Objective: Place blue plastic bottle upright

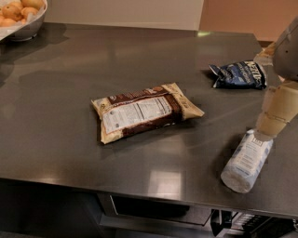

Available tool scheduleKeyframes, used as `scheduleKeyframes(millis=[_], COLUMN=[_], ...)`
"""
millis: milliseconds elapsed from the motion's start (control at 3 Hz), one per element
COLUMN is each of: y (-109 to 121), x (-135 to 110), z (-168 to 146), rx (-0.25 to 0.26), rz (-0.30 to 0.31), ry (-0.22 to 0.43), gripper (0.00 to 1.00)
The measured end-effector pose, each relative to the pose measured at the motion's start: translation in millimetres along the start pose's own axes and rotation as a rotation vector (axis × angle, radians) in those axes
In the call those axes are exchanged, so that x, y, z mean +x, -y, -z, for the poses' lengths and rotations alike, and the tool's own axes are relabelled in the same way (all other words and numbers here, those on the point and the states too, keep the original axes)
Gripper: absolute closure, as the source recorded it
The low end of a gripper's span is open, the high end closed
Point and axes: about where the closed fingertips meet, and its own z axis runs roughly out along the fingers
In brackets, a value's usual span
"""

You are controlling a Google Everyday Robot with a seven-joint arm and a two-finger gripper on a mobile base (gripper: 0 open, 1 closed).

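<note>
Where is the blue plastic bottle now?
In the camera view the blue plastic bottle slants at the front right of the table, its upper end at the gripper, in front of the dark blue chip bag and right of the brown snack bag.

A dark grey counter (65, 139) with a dull metallic sheen fills nearly the whole room in sight. At twelve o'clock a white wall panel (125, 11) stands behind it, and at one o'clock a tan wall (242, 16). A soft pale patch of reflected light (165, 183) lies at six o'clock near the front edge. Below that edge is a dark recess (153, 211). The gripper (266, 132) hangs at four o'clock over the counter.
</note>
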Motion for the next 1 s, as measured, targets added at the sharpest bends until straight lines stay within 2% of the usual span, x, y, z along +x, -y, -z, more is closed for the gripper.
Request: scheduleKeyframes(millis=[333, 667, 1000], y=[0, 0, 2], x=[0, 1, 3], z=[0, -3, -11], rx=[0.0, 0.007, 0.016], rz=[0.0, -0.073, -0.185], ry=[0.0, -0.042, -0.156], gripper=[0.0, 0.0, 0.0])
